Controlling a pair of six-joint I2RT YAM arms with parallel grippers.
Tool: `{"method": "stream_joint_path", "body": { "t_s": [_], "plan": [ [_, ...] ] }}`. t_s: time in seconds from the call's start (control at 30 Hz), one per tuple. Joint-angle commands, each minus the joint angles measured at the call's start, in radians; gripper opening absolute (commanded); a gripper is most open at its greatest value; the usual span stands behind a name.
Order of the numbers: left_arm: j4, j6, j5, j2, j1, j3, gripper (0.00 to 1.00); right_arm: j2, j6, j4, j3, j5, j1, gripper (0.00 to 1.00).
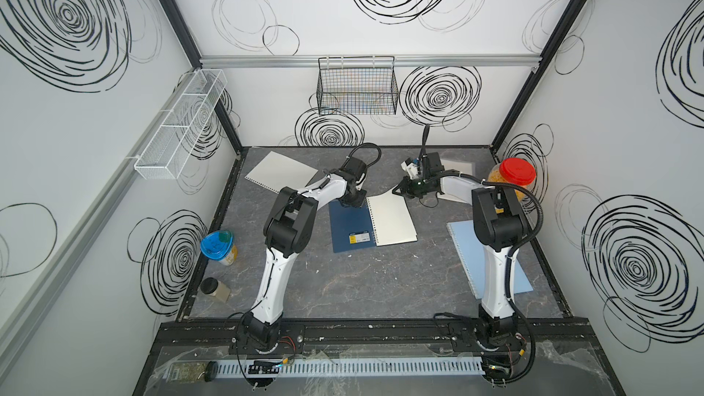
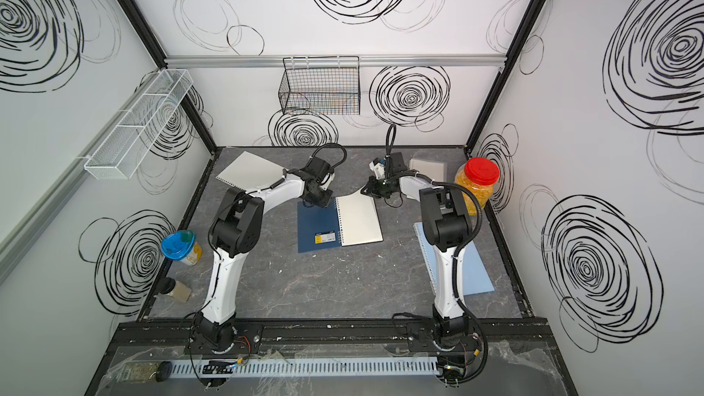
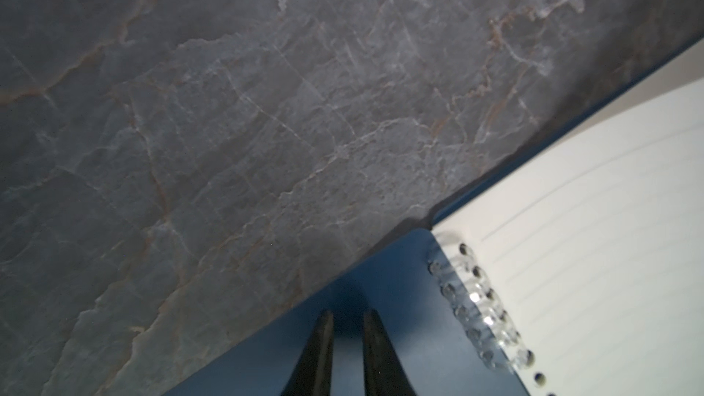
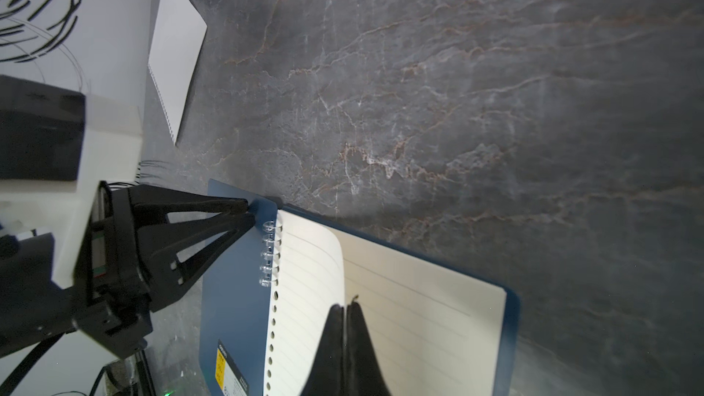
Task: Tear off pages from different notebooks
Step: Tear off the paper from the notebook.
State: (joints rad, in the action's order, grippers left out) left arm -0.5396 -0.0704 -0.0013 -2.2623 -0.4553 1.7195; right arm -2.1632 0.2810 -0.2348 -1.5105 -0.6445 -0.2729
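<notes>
The navy notebook [image 1: 348, 228] lies open in the middle of the table, its cover folded out flat. My left gripper [image 3: 348, 314] presses down on that cover beside the clear spiral [image 3: 480, 299], its jaws a narrow gap apart with nothing between them. My right gripper [image 4: 344, 304] is shut on the far corner of the top page [image 4: 308, 280], which curls up off the stack. A loose page [image 1: 280, 171] lies at the back left. The light blue notebook [image 1: 468, 260] lies at the right, partly under the right arm. The frosted clear notebook [image 2: 428, 167] lies at the back right.
A red-lidded jar [image 1: 512, 177] stands at the right wall. On the left are a blue-lidded container [image 1: 218, 247] and a small dark-lidded jar [image 1: 215, 289]. A black wire basket [image 1: 356, 85] and a white mesh basket [image 1: 183, 123] hang on the walls.
</notes>
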Motion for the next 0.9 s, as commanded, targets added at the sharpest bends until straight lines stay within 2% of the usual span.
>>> {"method": "stream_joint_path", "body": {
  "t_s": [0.0,0.17,0.23,0.33,0.37,0.43,0.57,0.7,0.87],
  "plan": [
    [-0.069,0.004,-0.032,-0.057,0.002,-0.006,0.17,0.010,-0.053,-0.040,-0.029,0.034,-0.030,0.00],
    [-0.072,-0.006,-0.032,-0.066,0.002,-0.013,0.10,0.121,-0.181,-0.008,0.009,0.100,-0.128,0.00],
    [-0.067,-0.015,-0.037,-0.071,0.003,-0.019,0.08,0.199,-0.318,0.032,0.080,0.074,-0.200,0.00],
    [-0.052,-0.031,-0.037,-0.074,0.003,-0.036,0.07,0.334,-0.583,0.069,0.228,-0.062,-0.311,0.00],
    [-0.050,-0.035,-0.036,-0.075,0.004,-0.038,0.07,0.363,-0.619,0.101,0.271,-0.080,-0.332,0.00],
    [-0.041,-0.039,-0.033,-0.076,0.007,-0.047,0.07,0.395,-0.611,0.165,0.314,-0.108,-0.342,0.00],
    [-0.033,-0.039,-0.026,-0.071,0.014,-0.054,0.06,0.373,-0.569,0.112,0.272,-0.123,-0.325,0.00],
    [-0.030,-0.037,-0.020,-0.060,0.021,-0.060,0.06,0.380,-0.543,0.127,0.283,-0.101,-0.330,0.00],
    [-0.022,-0.032,0.003,-0.029,0.037,-0.061,0.07,0.409,-0.449,0.199,0.340,-0.012,-0.326,0.00]
  ]
}}
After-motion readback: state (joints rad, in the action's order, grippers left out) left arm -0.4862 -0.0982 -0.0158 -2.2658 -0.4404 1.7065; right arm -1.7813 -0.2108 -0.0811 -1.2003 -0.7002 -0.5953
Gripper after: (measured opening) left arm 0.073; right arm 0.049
